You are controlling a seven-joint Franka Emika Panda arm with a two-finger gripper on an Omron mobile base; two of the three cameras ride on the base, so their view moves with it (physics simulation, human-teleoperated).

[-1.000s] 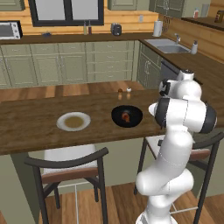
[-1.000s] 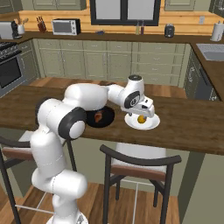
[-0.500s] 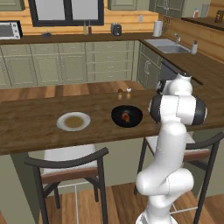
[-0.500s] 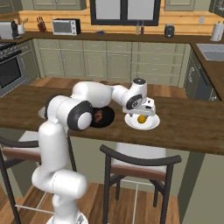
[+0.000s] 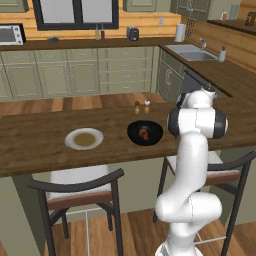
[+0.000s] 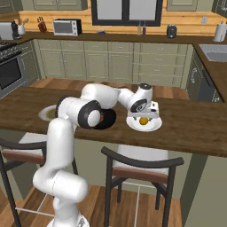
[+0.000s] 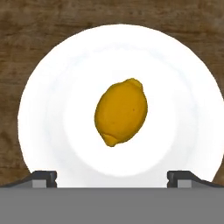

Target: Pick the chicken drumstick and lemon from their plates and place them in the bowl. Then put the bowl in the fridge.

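on the counter (image 5: 30, 145), i see, left of the bowl (image 5: 145, 133), a plate (image 5: 84, 138) with nothing on it. the chicken drumstick (image 5: 144, 133) sits inside the bowl, so i think that part is done. right of the bowl is a white plate (image 6: 144, 124) with the lemon (image 7: 121, 111) in its middle. my gripper (image 6: 144, 115) hangs right above the lemon, fingers (image 7: 43, 178) spread wide and holding nothing, so they can go down on both sides of it.

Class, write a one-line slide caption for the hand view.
Open gripper poised above a yellow lemon lying on a white plate on the dark wooden counter.
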